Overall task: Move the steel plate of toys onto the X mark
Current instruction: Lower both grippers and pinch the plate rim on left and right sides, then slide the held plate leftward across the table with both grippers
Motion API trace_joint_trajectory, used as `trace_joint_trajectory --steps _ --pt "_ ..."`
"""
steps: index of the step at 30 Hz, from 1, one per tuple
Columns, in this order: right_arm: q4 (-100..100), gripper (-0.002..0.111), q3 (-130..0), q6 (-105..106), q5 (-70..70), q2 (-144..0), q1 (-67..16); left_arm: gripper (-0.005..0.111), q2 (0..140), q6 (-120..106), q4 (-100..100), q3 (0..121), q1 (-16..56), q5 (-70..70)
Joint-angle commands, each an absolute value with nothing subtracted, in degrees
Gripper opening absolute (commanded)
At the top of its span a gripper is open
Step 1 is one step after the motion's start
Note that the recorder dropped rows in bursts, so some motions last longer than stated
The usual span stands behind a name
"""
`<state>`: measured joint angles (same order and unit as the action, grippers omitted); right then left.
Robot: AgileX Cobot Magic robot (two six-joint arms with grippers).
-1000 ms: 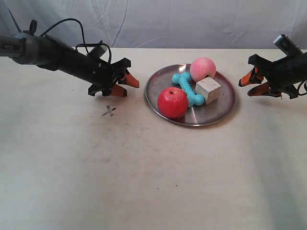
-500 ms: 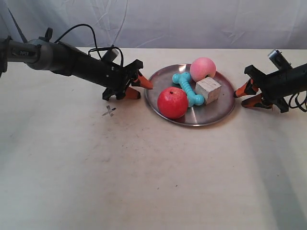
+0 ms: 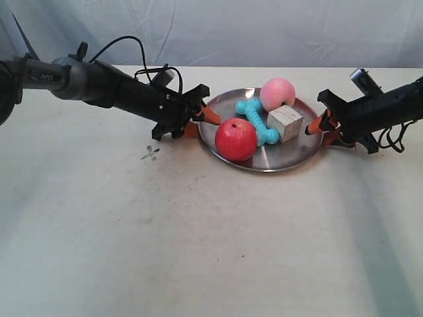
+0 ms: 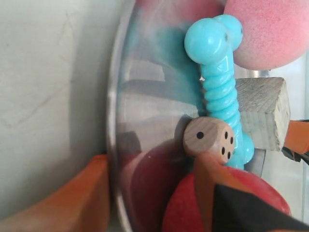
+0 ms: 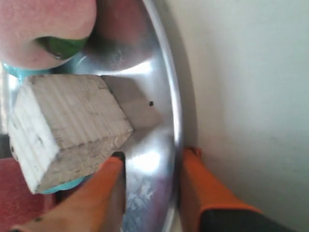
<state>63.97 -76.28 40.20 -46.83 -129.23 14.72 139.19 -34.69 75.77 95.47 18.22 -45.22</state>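
The left gripper (image 4: 152,159) is held with its jaws spread. One orange finger is placed on the table (image 3: 198,231) outside the rim of the steel plate (image 4: 114,96), and the other is placed inside, over the red ball (image 3: 236,139). The rim is not pinched. The right gripper (image 5: 152,155) is spread in the same way on the opposite rim, with one finger beside the wooden cube (image 3: 286,123) and one on the table outside.

One plate, two grippers and one X mark (image 3: 150,153) are counted. Five toys are carried in the plate: one red ball, one pink ball (image 3: 277,94), one turquoise bone (image 3: 258,122), one cube and one small die (image 4: 207,137).

The die is seen only in the left wrist view, touching the bone and close to the red ball. In the exterior view it is hidden. The X mark is shown only in the exterior view.

The plate is located beside the X mark, not on it. The mark is found near the left arm, which is the arm at the exterior view's left. Bare table top is seen around the mark and over the whole near side. The far table edge runs behind the plate, against a pale cloth.
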Motion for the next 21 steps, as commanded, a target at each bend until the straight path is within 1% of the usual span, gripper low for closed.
trace_joint_trajectory --steps 1,3,4,7,8,11,21 --pt "60.6 0.012 -75.9 40.5 -46.3 -130.6 13.5 0.048 139.8 -35.0 74.9 95.4 18.9 -45.1" --pt "59.9 -0.001 -75.9 40.5 -46.3 -130.6 13.5 0.043 139.8 -35.0 74.9 95.4 18.9 -45.1" --pt "59.6 -0.001 -75.9 40.5 -46.3 -130.6 13.5 0.039 139.8 -35.0 74.9 95.4 18.9 -45.1" --pt "58.6 -0.001 -75.9 40.5 -46.3 -130.6 13.0 0.023 139.8 -35.0 75.0 95.4 18.9 -45.6" --pt "58.6 -0.001 -75.9 40.5 -46.5 -130.6 13.0 0.016 139.8 -35.0 75.0 95.4 18.9 -46.0" --pt "58.6 -0.001 -75.9 40.5 -47.0 -130.6 13.0 0.001 139.8 -35.0 75.0 95.4 18.9 -47.0" --pt "58.6 -0.001 -75.9 39.8 -49.5 -129.3 13.0 0.0 139.6 -34.4 75.3 95.4 18.9 -49.1"
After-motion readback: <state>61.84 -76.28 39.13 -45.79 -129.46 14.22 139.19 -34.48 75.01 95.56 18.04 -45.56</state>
